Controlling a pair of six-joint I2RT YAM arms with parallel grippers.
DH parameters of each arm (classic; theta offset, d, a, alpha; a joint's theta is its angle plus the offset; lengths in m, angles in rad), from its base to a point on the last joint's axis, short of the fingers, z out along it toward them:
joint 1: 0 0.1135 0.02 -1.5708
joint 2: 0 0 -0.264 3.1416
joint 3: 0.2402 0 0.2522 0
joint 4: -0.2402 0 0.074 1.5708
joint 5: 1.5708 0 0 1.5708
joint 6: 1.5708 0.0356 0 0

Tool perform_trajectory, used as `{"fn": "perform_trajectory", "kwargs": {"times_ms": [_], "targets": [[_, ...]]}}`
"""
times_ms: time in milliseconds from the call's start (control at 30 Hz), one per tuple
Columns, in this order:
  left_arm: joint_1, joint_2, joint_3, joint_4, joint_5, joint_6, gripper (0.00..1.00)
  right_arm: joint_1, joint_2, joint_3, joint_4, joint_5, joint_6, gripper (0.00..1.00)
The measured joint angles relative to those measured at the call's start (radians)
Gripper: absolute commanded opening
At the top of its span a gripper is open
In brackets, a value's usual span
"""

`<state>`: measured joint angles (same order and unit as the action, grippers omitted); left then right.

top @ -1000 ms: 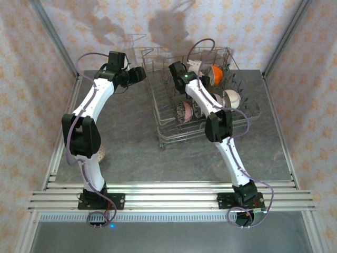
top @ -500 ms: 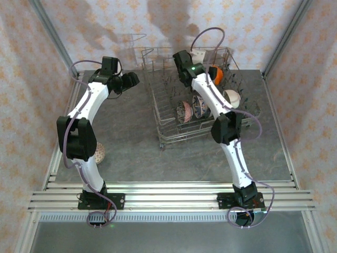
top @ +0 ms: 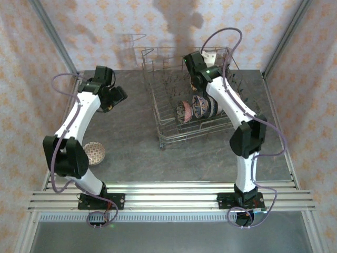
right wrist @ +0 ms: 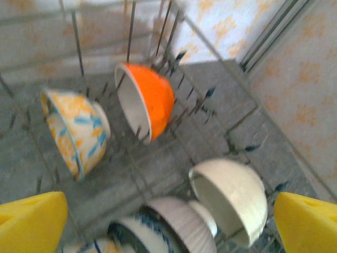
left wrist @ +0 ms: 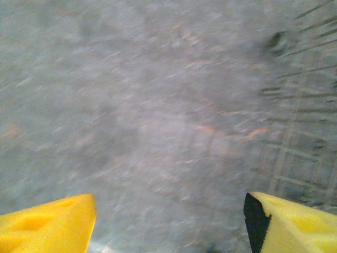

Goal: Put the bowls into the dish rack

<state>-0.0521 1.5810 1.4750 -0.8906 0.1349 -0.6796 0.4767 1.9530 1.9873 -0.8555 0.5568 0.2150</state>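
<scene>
- At left gripper [left wrist: 168, 224]: spread wide, nothing held; above grey table [left wrist: 131, 105].
- At right gripper [right wrist: 168, 221]: spread wide, nothing held; above dish rack [top: 158, 108].
- Inside dish rack, on edge among tines: orange bowl [right wrist: 150, 97], yellow-blue bowl [right wrist: 79, 132], white bowl [right wrist: 231, 197], ribbed bowl [right wrist: 181, 226].
- On table near left arm base: patterned bowl [top: 95, 153], well apart from dish rack.

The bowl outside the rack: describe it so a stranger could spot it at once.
On the grey table, look near-left, beside the left arm's elbow. A small bowl sits there open side up, finely patterned inside. It alone rests on the table; the other bowls stand on edge in the dish rack.
</scene>
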Motion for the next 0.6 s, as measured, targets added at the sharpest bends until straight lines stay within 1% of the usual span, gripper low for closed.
{"fn": "perform_trajectory", "kwargs": {"times_ms": [67,133,167,233,300,467,600], "targets": [[0.0,-0.066,-0.063,-0.048,-0.043,-0.031,0.77,-0.001,-0.058,-0.106,0.038,-0.055,-0.002,0.99],[0.001,-0.131,-0.121,-0.089,-0.079,-0.057,0.78,-0.001,-0.095,-0.175,0.06,-0.097,-0.003,0.99],[0.005,-0.167,-0.153,-0.107,-0.095,-0.07,0.83,-0.001,-0.108,-0.198,0.068,-0.114,-0.005,0.99],[0.018,-0.222,-0.207,-0.126,-0.117,-0.096,0.84,-0.001,-0.121,-0.22,0.085,-0.134,-0.017,0.99],[0.05,-0.27,-0.272,-0.13,-0.127,-0.122,0.85,-0.003,-0.13,-0.233,0.098,-0.143,-0.032,0.99],[0.135,-0.287,-0.407,-0.12,-0.116,-0.164,0.85,-0.014,-0.149,-0.249,0.134,-0.163,-0.063,0.99],[0.177,-0.264,-0.489,-0.085,-0.091,-0.185,0.81,-0.018,-0.156,-0.248,0.161,-0.182,-0.1,1.0]]}}
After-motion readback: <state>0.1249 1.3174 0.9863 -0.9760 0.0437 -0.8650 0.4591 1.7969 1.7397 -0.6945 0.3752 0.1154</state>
